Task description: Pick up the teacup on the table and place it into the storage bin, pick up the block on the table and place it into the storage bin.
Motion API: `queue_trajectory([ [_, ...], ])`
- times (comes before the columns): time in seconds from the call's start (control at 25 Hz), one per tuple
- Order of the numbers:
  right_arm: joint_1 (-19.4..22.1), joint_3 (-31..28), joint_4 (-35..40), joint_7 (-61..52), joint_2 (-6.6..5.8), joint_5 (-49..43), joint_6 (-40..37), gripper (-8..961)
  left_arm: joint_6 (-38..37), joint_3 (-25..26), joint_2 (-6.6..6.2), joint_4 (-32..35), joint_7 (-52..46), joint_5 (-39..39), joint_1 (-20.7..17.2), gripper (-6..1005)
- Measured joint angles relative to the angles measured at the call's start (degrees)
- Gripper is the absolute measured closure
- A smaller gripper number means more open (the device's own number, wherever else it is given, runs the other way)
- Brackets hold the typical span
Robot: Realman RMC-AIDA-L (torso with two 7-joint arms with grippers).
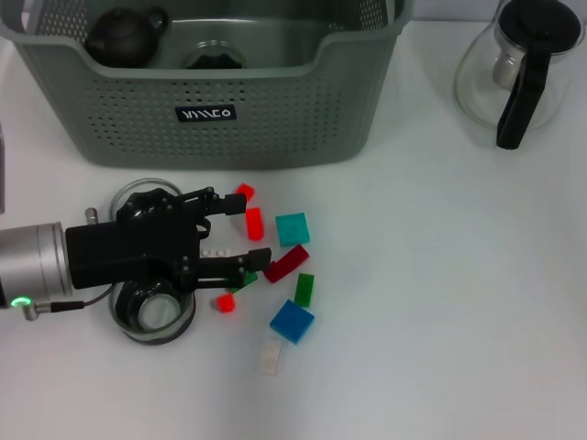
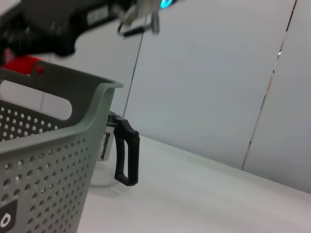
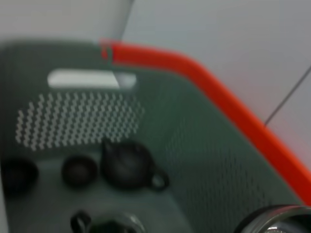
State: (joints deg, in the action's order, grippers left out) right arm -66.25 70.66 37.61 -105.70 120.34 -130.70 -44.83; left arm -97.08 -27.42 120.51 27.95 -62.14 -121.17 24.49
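The left gripper (image 1: 240, 236) hovers above the table, reaching in from the robot's left with its two fingers spread wide and nothing clamped between them. A small white block (image 1: 216, 251) sits below the gap between the fingers, and a red block (image 1: 254, 223) lies just off the tip of the finger nearer the bin (image 1: 275, 128), its long axis crosswise to the reach. My guess is that this red block is the next target, and a move down and a short push forward with a slight shift toward the bin would bring it between the fingers. A second small red piece (image 1: 243, 192) sits closer still to the bin wall. Beyond the fingertips the rest of the scatter fans out: a dark red bar (image 1: 286, 264), a teal block (image 1: 293, 228), a green one (image 1: 304, 289), a blue one (image 1: 292, 321) and a pale one (image 1: 270, 356). The bin stands well beyond the finger nearer to it, holding a dark teapot (image 1: 124, 37). A clear glass cup (image 1: 147, 312) shows from under the gripper body, partly covered, so I cannot tell whether it is the teacup meant. The fingers do not touch the table. The left arm is plainly the nearer one. The right gripper is not seen in the head view; its wrist camera looks down into the bin, showing the teapot and small dark cups (image 3: 77, 170). A glass pot (image 1: 518, 64) stands well apart on the far right.
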Motion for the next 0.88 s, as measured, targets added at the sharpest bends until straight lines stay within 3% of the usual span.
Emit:
queue_trajectory([
  [0.4, -0.9, 5.6, -8.1, 1.0, 0.43, 0.4, 9.6, 905, 0.9, 0.0, 0.21, 0.0, 0.0, 0.0, 0.2, 143],
  [0.88, -0.7, 6.4, -9.2, 0.7, 0.51, 0.5, 9.9, 906, 0.9, -0.1, 0.25, -0.1, 0.0, -0.1, 0.2, 144],
])
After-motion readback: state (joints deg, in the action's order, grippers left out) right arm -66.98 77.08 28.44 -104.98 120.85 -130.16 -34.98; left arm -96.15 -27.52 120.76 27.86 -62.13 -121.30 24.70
